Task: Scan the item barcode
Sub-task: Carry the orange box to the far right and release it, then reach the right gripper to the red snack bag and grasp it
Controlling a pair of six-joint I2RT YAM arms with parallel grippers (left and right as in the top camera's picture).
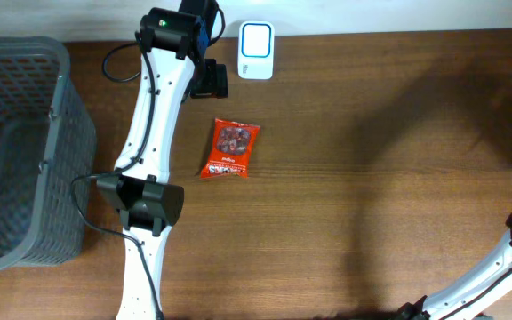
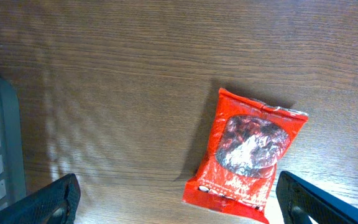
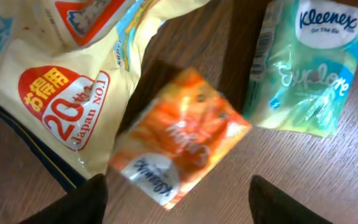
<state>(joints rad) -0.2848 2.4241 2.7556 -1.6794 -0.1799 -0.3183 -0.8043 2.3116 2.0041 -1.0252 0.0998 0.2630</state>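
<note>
Up near the far edge of the wooden bench (image 1: 372, 196) stands a white scanner (image 1: 256, 51). A red snack packet (image 1: 231, 148) lies flat on the bench a little nearer the middle, apart from the scanner and printed side up. A grey basket (image 1: 16, 151) sits at the left end.

The left hand (image 1: 210, 80) hangs just left of the scanner. In its wrist view, the left hand (image 2: 176, 186) is spread wide and grips nothing. The packet (image 2: 247, 155) lies on the wood ahead of it, closer to the finger at the right of the picture.

The right hand (image 3: 178, 183) is also open and holds nothing. Beyond it a blurred, tilted orange tissue pack (image 3: 179, 134) sits between a yellow bag (image 3: 61, 87) and a green tissue pack (image 3: 303, 68) — neither finger touches it.
</note>
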